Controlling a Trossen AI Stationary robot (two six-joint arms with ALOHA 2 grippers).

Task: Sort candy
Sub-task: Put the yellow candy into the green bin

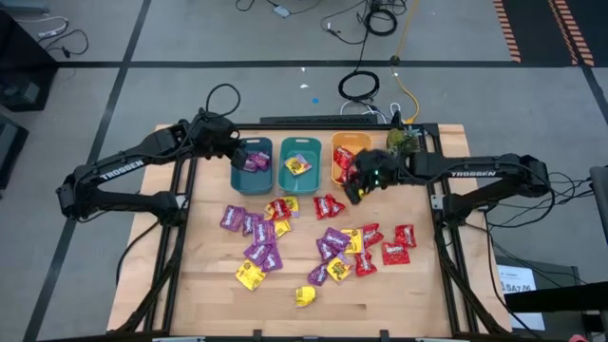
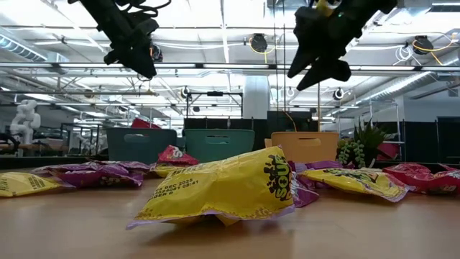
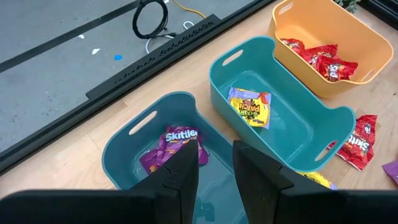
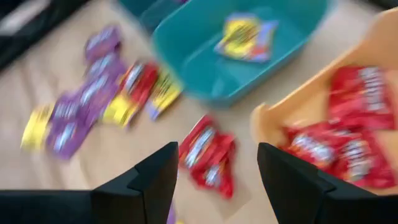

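Glossy film wrappers make up the candy point(image 1: 318, 242): small flat packets in purple, yellow and red, scattered across the centre and lower middle of the wooden table point(image 1: 209, 285) in the high view. Some packets are already sorted. Purple ones lie in the left teal bin point(image 1: 252, 163), yellow ones in the middle teal bin point(image 1: 300, 164), and red ones in the orange bin point(image 1: 344, 154), all three in a row at upper centre.

Handling judgement: each packet appears light, soft and crinkly, with a slick surface likely to slide on the wood. The loose fill should shift under pressure. A pinch across the packet's middle, or over a raised sealed edge, looks most secure. Overlapping packets may lift together, so isolated ones are the better choice.

The right gripper point(image 1: 359, 182) hangs over the front edge of the orange bin, fingers spread wide with nothing between them. The left gripper point(image 1: 239, 154) hovers above the left teal bin, fingers point(image 3: 181, 180) parted by a narrow gap, apparently holding nothing.
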